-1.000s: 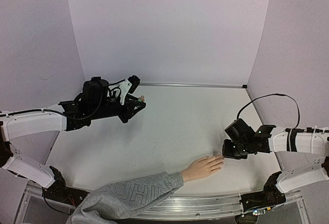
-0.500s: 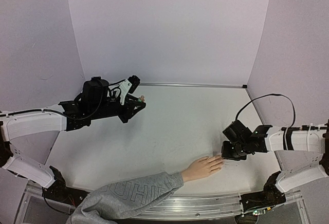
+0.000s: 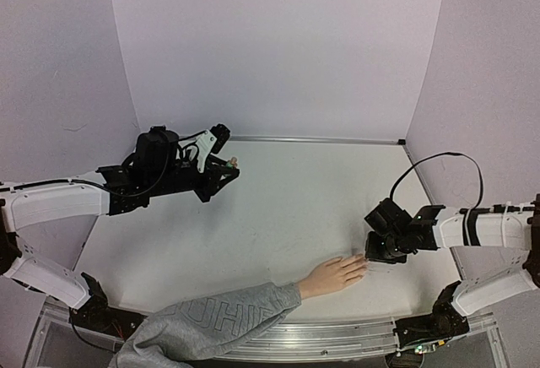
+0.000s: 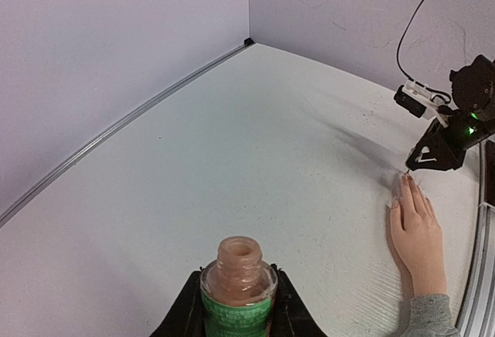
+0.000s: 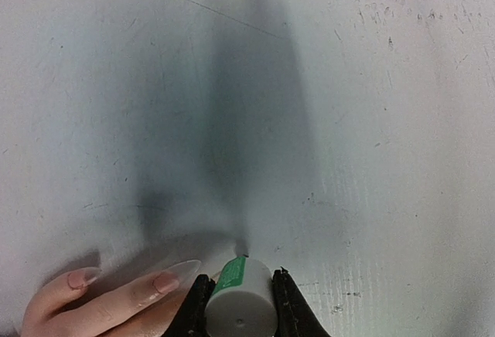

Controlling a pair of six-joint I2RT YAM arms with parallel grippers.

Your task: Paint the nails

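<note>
Little has shifted in the last second. The right tool (image 3: 371, 254) has crept a touch closer to the flesh-coloured mannequin hand (image 3: 333, 277), while the left tool (image 3: 224, 165) has not stirred. That small advance suggests the brush is being lined up on a fingertip, with the painting step under way rather than finished.

The right tool is clenched on a white cylindrical cap with a green label (image 5: 241, 302), just beside the longest finger. Whether the bristles touch it cannot be told.

The left tool grips a small open glass bottle of pinkish polish (image 4: 238, 283), well apart from the hand, above the far left of the white table (image 3: 287, 208).

The hand lies flat near the table's front edge, with a grey sweatshirt sleeve (image 3: 211, 322) behind it. Of the nails (image 5: 165, 281), two look dusty pink. The long one nearest the cap looks pale and glassy, likely unpainted.
</note>
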